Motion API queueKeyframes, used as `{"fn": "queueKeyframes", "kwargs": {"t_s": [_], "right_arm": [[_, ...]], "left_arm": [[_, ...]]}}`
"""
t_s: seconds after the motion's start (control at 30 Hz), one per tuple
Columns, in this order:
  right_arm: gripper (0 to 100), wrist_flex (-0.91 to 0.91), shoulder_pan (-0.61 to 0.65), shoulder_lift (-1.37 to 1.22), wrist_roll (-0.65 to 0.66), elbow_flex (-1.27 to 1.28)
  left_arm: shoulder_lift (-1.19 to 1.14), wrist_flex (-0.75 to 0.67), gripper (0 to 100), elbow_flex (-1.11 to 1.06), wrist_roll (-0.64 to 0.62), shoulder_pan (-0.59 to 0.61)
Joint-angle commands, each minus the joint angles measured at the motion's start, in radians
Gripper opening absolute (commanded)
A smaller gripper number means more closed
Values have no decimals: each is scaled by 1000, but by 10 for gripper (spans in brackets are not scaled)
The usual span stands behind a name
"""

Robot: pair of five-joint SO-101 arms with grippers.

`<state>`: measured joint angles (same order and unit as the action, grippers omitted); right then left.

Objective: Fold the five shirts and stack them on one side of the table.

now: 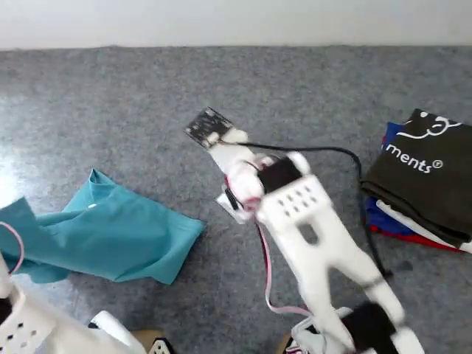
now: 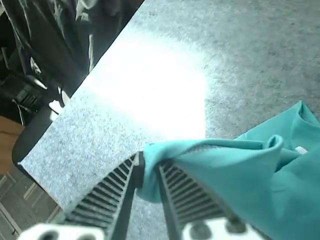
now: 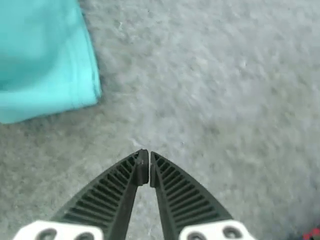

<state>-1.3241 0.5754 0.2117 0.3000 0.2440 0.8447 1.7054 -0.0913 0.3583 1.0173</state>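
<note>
A teal shirt [image 1: 110, 232] lies crumpled on the left of the grey table. My left gripper [image 2: 150, 167] is shut on a bunched fold of this teal shirt [image 2: 250, 175] near the table's left edge, where the cloth rises to a peak [image 1: 18, 214]. My right gripper [image 3: 145, 162] hangs shut with nothing in it, just above bare table beside the teal shirt's corner [image 3: 45, 60]. The white right arm [image 1: 295, 214] stretches over the table's middle. A stack of folded shirts [image 1: 428, 177], a black one on top, sits at the right side.
The table's left edge [image 2: 55, 125] runs close to my left gripper, with dark objects and floor beyond it. A black cable [image 1: 354, 158] loops from the right arm toward the stack. Open grey table [image 1: 147, 88] lies at the back.
</note>
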Motion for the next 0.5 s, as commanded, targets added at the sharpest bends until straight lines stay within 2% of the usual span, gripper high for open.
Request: {"fn": "queueKeyframes", "kwargs": {"t_s": [0.0,0.13,0.47], "right_arm": [[72,-5,47,-168,-11,-175],[151,-42,102,-360,-11,-351],[154,-88,260,-727,-12,-690]], "left_arm": [[8,-18,25,-27,8,54],[8,-23,25,-39,8,72],[8,-17,25,-124,8,71]]}}
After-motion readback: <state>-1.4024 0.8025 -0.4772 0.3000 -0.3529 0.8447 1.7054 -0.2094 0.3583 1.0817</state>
